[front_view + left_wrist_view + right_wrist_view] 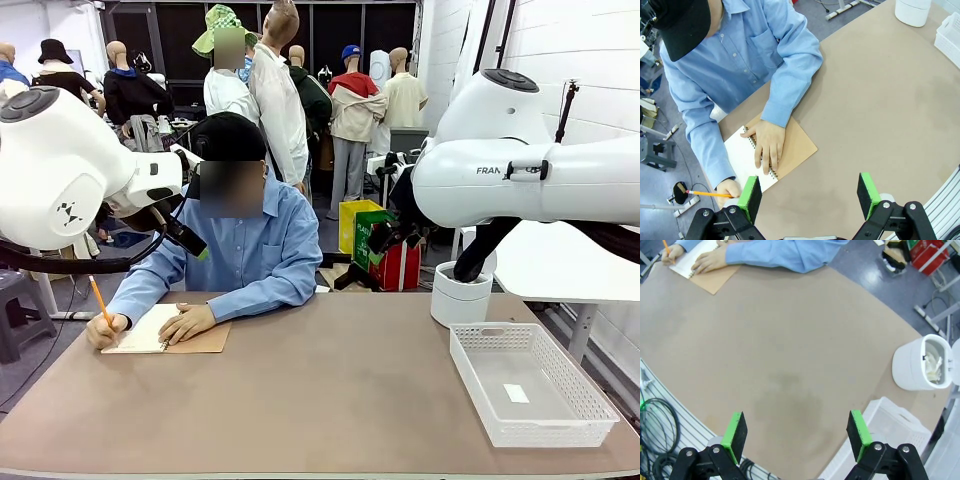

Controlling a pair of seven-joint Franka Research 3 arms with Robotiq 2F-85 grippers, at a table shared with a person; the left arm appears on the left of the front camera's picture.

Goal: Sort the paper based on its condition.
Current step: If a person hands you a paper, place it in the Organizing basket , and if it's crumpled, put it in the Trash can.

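paper (935, 368) in bin (906, 371), right hand (797, 424) — well apart

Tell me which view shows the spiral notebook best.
Left wrist view: the spiral notebook lies open from above, with white page, spiral and brown cover clear under the person's hand. Front view shows the notebook at a shallow angle; right wrist view shows the notebook small at the top edge.

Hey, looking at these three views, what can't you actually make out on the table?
Notebook page: any writing is too small in the left wrist view, and the person's hand covers part.
Bin: right wrist view shows white bits inside, too small to identify; in front view its wall hides them.
Basket: the white slip inside, front view, is too small to identify.
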